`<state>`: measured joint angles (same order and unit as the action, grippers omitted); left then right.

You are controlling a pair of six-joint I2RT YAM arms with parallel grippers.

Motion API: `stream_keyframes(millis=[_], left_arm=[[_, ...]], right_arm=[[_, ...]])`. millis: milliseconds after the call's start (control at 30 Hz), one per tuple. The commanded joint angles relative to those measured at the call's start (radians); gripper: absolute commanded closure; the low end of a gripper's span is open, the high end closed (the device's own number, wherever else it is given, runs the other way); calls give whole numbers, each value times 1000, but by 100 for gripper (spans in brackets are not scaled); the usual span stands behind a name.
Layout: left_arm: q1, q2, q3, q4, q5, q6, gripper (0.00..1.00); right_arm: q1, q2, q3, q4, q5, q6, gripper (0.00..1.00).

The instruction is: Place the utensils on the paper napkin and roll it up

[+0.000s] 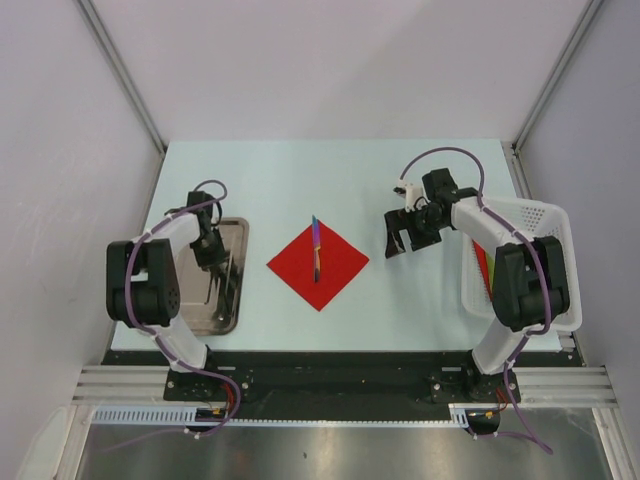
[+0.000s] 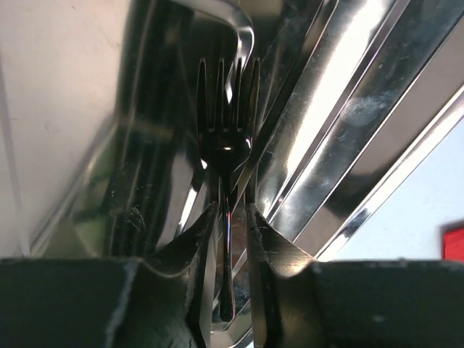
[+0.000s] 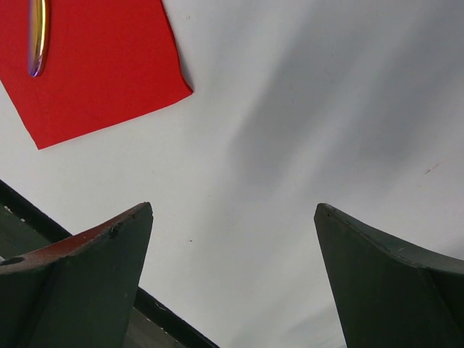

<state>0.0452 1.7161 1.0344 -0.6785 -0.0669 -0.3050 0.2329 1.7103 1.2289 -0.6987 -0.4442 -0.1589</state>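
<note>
My left gripper (image 1: 212,252) is over the metal tray (image 1: 238,232), and in the left wrist view its jaws (image 2: 230,217) stand almost together around the handle of a dark fork (image 2: 227,138), tines pointing away. The red paper napkin (image 1: 330,272) lies as a diamond at the table's middle, with one iridescent utensil (image 1: 316,250) lying along it. Its corner (image 3: 94,65) and the utensil's end (image 3: 38,36) show in the right wrist view. My right gripper (image 1: 405,238) is open and empty above bare table to the napkin's right, and its fingertips (image 3: 130,232) stand wide apart.
More dark cutlery (image 1: 232,285) lies in the tray near the left arm. A white perforated basket (image 1: 540,225) with coloured items stands at the right edge beside the right arm. The table's dark front edge (image 3: 43,217) is near the right gripper.
</note>
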Motion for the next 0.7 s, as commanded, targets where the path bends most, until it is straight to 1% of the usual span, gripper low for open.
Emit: stream_keyframes(millis=[0, 33, 100, 200, 233, 267, 333, 367, 433, 467, 533, 567, 633, 667], left_arm=[[1, 13, -28, 33, -25, 15, 77], [1, 16, -27, 31, -25, 12, 79], [1, 20, -17, 25, -16, 9, 94], [-10, -13, 27, 7, 42, -11, 100], [-21, -22, 45, -3, 56, -26, 100], [-66, -30, 93, -19, 59, -32, 100], [-109, -49, 148, -36, 105, -60, 100], [-158, -49, 211, -62, 114, -74, 100], [-205, -30, 278, -81, 136, -105, 100], [-252, -15, 349, -91, 142, -111, 100], [-298, 28, 421, -122, 156, -127, 100], [-341, 37, 473, -124, 164, -135, 100], [-382, 74, 515, -112, 180, -158, 100], [-422, 89, 554, -107, 184, -167, 100]], right_arm=[[5, 18, 47, 7, 16, -19, 0], [2, 21, 49, 8, 12, -19, 0], [-3, 28, 53, 7, 9, -14, 0], [-9, 32, 57, 7, 4, -11, 0], [-10, 32, 55, 8, 1, -4, 0], [-14, 32, 53, 8, -2, -1, 0], [-18, 34, 50, 13, -14, 12, 0], [-20, 32, 49, 15, -16, 13, 0], [-24, 28, 46, 15, -19, 13, 0], [-24, 23, 43, 15, -21, 13, 0], [-32, 11, 38, 19, -22, 15, 0], [-35, 5, 26, 19, -21, 18, 0], [-43, -14, 12, 21, -19, 18, 0], [-44, -20, 0, 21, -18, 18, 0]])
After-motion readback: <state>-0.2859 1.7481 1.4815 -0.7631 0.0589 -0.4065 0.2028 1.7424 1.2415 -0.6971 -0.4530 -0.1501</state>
